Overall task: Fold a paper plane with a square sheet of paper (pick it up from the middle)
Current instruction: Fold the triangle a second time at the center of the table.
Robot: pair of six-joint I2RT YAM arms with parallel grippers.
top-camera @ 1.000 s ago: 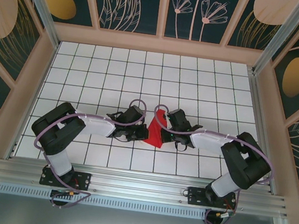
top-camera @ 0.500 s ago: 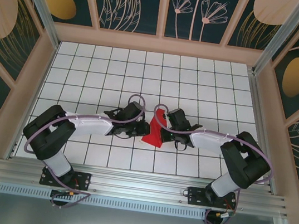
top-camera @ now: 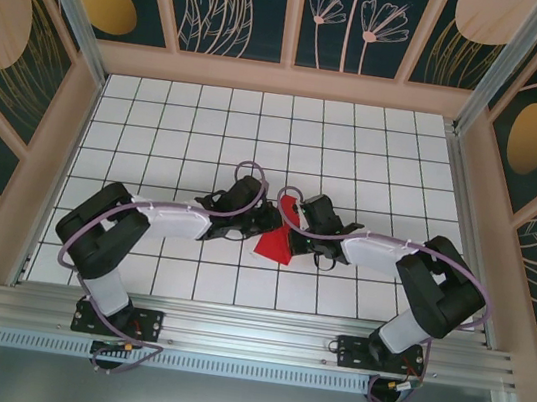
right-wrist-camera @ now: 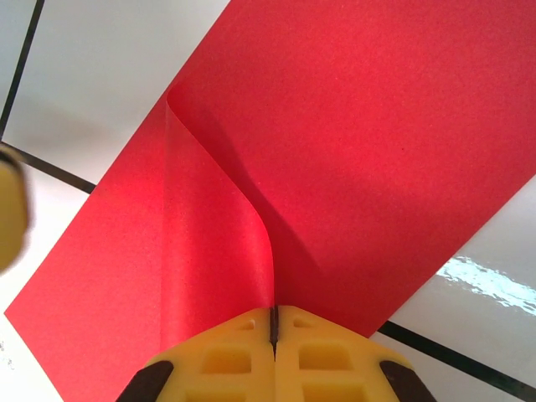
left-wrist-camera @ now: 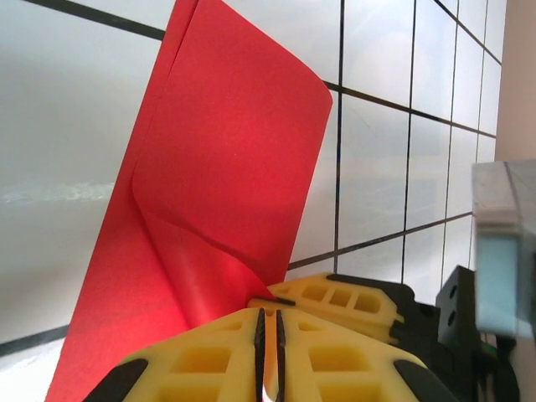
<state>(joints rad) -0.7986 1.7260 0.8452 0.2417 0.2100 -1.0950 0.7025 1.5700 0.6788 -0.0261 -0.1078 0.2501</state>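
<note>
Tabletop (top-camera: 259, 129): red paper (right-wrist-camera: 352, 151) in left end effector (left-wrist-camera: 270, 316) and right end effector (right-wrist-camera: 274, 316).

left hand (left-wrist-camera: 268, 315) | clamped on curled flap of square sheet of paper (left-wrist-camera: 230, 159)

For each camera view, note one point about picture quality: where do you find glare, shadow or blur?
Top external: even light, no strong glare on the table. Left wrist: red paper sharp, a glare streak on the table at left, the grey block at the right edge out of focus. Right wrist: a yellow blob at the left edge blurred; the paper's curled flap shades the sheet.
</note>
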